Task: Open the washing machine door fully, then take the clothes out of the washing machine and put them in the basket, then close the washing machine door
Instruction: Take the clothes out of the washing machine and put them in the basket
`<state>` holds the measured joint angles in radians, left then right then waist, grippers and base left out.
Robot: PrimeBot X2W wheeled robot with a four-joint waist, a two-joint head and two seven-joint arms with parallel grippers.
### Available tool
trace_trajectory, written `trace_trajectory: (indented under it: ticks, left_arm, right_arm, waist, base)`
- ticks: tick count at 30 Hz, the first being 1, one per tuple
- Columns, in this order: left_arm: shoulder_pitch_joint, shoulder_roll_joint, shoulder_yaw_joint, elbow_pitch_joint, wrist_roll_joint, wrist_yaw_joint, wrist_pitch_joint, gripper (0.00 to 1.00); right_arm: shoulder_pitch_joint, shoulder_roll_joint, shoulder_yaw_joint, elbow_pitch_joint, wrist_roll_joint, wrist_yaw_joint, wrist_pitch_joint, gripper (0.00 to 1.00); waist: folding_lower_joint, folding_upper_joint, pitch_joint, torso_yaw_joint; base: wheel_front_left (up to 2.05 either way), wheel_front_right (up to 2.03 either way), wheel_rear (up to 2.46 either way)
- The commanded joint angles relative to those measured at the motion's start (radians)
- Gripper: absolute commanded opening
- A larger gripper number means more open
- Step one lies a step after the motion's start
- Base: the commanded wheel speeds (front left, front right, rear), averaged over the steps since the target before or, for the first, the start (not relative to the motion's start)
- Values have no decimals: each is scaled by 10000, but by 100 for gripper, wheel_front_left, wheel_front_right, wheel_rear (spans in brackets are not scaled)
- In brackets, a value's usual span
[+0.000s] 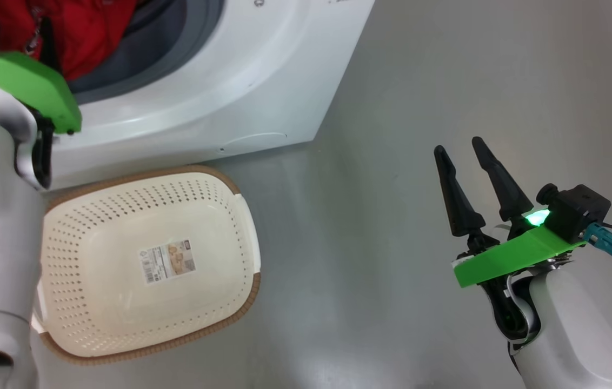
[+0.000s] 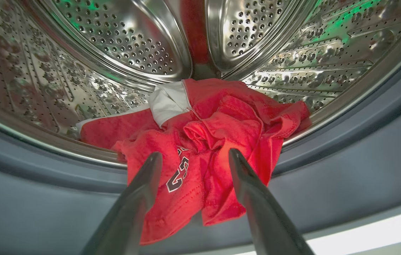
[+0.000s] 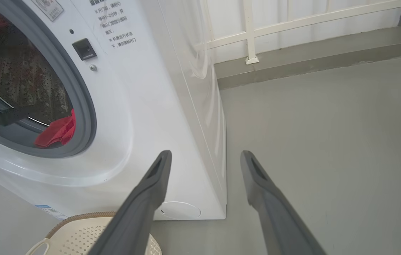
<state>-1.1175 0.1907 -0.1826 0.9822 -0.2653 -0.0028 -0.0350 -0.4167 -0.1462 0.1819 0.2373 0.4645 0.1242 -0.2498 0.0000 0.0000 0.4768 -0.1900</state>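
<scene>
None of the clothes (image 2: 221, 134) sit in the basket (image 1: 176, 172) yet; left hand (image 2: 195, 153), spread wide, hovers at them in the washing machine (image 1: 230, 81); right hand (image 1: 458, 144) released.

Soft, even light fills every view. The smooth grey floor (image 1: 446, 81) shows a dull sheen and barely any shadow. A small green lamp (image 1: 536, 218) glows at 3 o'clock. The perforated steel drum (image 2: 115, 46) glints with white glare, green-tinted at 1 o'clock, its walls bowed by the wide lens — the dark-fingered left gripper (image 2: 195, 153) blurs at 6 o'clock.
</scene>
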Motion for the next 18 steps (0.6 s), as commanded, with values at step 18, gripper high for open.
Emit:
trace_trajectory:
  ticks: [18]
  left_arm:
    - [-2201,928,-535,2262,635,563,1105,100]
  right_arm:
    - [-280,433,209,-302,-125,65,-120,100]
  waist:
    - [0,0,899,-697]
  base:
    - [0,0,0]
